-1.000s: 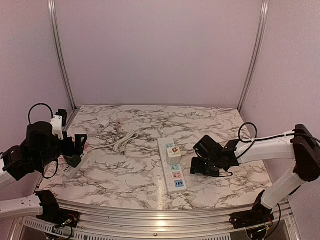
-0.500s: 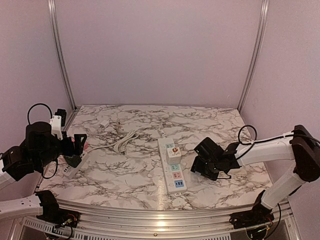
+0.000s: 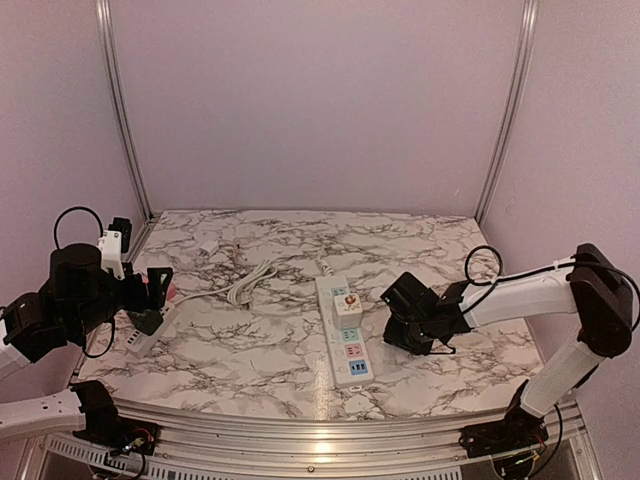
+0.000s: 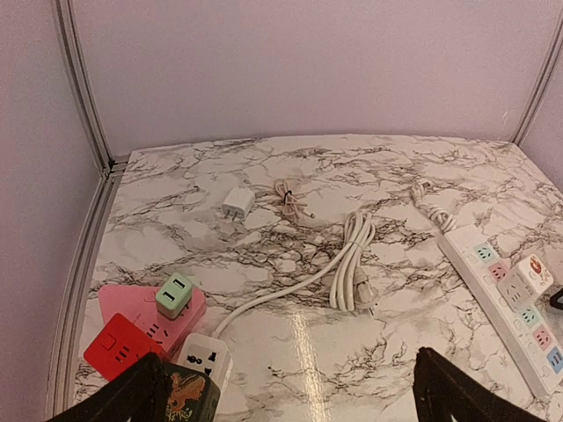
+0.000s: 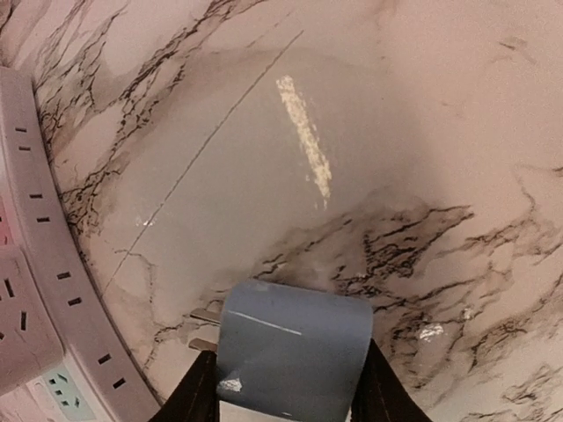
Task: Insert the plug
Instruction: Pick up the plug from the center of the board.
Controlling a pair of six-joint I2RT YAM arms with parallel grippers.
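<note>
- Marble tabletop (image 3: 250, 360) carries everything, with the 2 arm bases at its near edge.
- Nearest to the bases, the right gripper (image 5: 283, 391) hangs low over the marble. Its fingers (image 5: 195, 391) lie against both sides of a grey-blue plug (image 5: 295, 347), so it looks clamped on it.
- The plug's prongs (image 5: 204, 327) lie roughly level with the table and point towards the power strip (image 3: 345, 335), which is just beside them on the gripper's left.
- The strip's long axis runs near to far, across the line of the prongs. Its near sockets look free, while a white cube adapter (image 3: 347, 303) sits further along it.
- My judgement: the prongs must tip downward and shift left over a free socket, and the right arm is much the nearer for that.
- The left gripper (image 4: 295, 406) is spread wide and empty, well apart at the left edge by the red and pink socket blocks (image 4: 132, 330).
- Farther back lies a coiled white cable (image 4: 352, 259).
</note>
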